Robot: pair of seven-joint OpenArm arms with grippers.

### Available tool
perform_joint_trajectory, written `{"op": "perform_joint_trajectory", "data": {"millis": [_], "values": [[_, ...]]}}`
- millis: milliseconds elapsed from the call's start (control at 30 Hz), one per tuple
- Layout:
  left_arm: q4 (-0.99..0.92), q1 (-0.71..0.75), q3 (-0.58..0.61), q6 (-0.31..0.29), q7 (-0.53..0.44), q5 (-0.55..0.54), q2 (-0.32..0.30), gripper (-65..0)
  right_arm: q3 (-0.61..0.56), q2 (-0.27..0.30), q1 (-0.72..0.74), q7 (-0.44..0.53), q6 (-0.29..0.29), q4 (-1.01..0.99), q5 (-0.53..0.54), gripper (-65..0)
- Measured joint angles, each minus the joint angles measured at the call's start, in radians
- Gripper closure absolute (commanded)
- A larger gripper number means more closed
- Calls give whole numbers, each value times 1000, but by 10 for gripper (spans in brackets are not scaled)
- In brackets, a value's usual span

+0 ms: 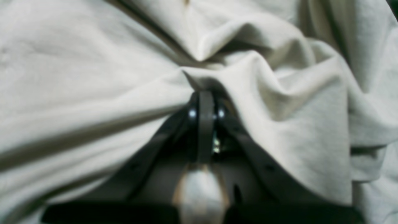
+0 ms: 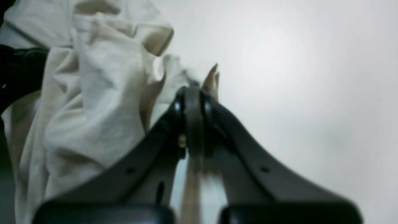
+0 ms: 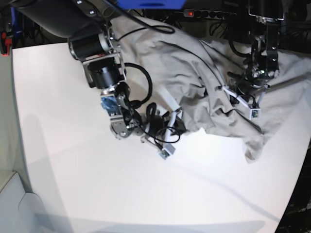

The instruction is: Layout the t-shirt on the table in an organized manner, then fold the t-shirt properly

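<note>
The beige t-shirt (image 3: 194, 63) lies bunched and wrinkled across the far right of the white table (image 3: 97, 184), part of it lifted between the two arms. In the base view my right gripper (image 3: 179, 118) is at the shirt's near left edge. The right wrist view shows it (image 2: 194, 91) shut on a thin fold of the t-shirt (image 2: 102, 93), with bare table (image 2: 295, 77) beyond. My left gripper (image 1: 205, 95) is shut on a ridge of the t-shirt (image 1: 93, 77), and cloth fills that view. In the base view it (image 3: 232, 94) is half buried in fabric.
Dark equipment, cables and a power strip (image 3: 204, 13) with a red light stand behind the table's far edge. Wrist cables (image 3: 146, 97) loop over the shirt's left side. The table's rounded edge (image 3: 22, 160) runs down the left, with a grey surface below it.
</note>
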Motion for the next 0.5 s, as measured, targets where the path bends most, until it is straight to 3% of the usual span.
{"op": "perform_joint_trajectory", "data": {"millis": [167, 333, 500], "values": [[0, 0, 0, 0, -1, 0, 0, -1, 0, 10, 8, -48, 2, 98, 0, 0], [1, 1, 1, 0, 0, -2, -2, -1, 73, 101, 22, -175, 3, 360, 10, 0], [1, 1, 1, 0, 3, -2, -1, -1, 132, 151, 40, -280, 3, 495, -2, 0]]}}
